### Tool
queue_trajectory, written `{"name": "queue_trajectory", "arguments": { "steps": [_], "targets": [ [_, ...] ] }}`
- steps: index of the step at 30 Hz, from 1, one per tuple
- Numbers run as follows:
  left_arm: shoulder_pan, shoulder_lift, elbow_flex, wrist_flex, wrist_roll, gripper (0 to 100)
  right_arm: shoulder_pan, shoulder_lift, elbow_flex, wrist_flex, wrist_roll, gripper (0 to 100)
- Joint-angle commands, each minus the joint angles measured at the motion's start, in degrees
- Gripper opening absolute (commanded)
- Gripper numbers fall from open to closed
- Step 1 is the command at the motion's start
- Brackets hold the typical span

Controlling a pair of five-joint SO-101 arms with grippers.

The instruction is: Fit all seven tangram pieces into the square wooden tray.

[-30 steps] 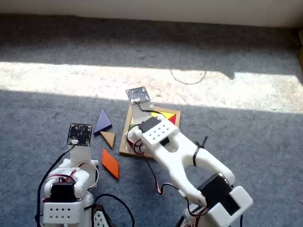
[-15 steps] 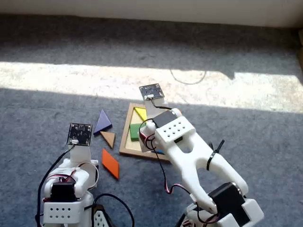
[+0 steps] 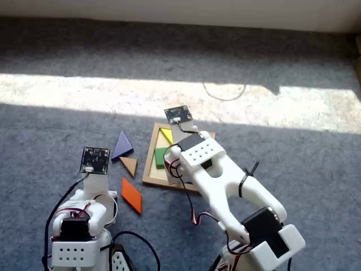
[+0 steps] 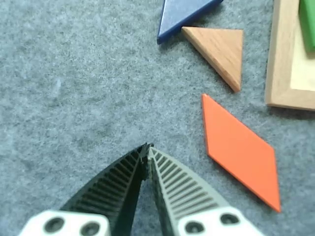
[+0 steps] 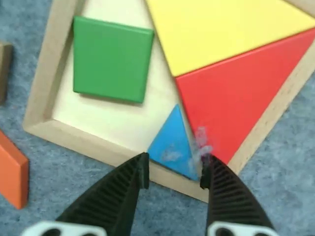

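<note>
The square wooden tray (image 5: pixel 47 78) lies on grey carpet and holds a green square (image 5: pixel 112 59), a yellow triangle (image 5: pixel 221 29), a red triangle (image 5: pixel 236 98) and a small blue triangle (image 5: pixel 170 145). My right gripper (image 5: pixel 174 172) stands open over the tray's near rim, its fingertips either side of the blue triangle's base. In the high view the right arm (image 3: pixel 197 155) covers much of the tray (image 3: pixel 151 164). Beside the tray lie a dark blue triangle (image 4: pixel 184 12), a wooden triangle (image 4: pixel 219 46) and an orange parallelogram (image 4: pixel 241 152). My left gripper (image 4: pixel 147 147) is shut just above the carpet, close to the parallelogram.
A thin cable loop (image 3: pixel 225 93) lies on the sunlit strip of carpet beyond the tray. The left arm's base (image 3: pixel 79 231) sits at the near edge, with open carpet to its left and behind the loose pieces.
The right arm swung to the right across the tray, then drew back a little, uncovering the yellow and green pieces. The left arm and the loose pieces have not moved.
</note>
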Motion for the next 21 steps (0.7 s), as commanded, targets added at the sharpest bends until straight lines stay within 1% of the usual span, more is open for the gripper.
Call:
{"name": "queue_trajectory", "arguments": {
  "steps": [1,4,12,21],
  "targets": [
    [-0.7,-2.2,1.1,0.2,-0.4,1,-0.9,2.2,0.5,-2.5,0.4,17.5],
    [-0.7,-2.2,1.1,0.2,-0.4,1,-1.5,2.1,0.5,-2.8,0.4,17.4],
    [-0.7,-2.2,1.1,0.2,-0.4,1,-5.7,2.1,0.5,-2.6,0.4,17.4],
    [-0.7,-2.2,1.1,0.2,-0.4,1,-5.5,2.2,0.7,-2.7,0.6,17.4]
  ]
}}
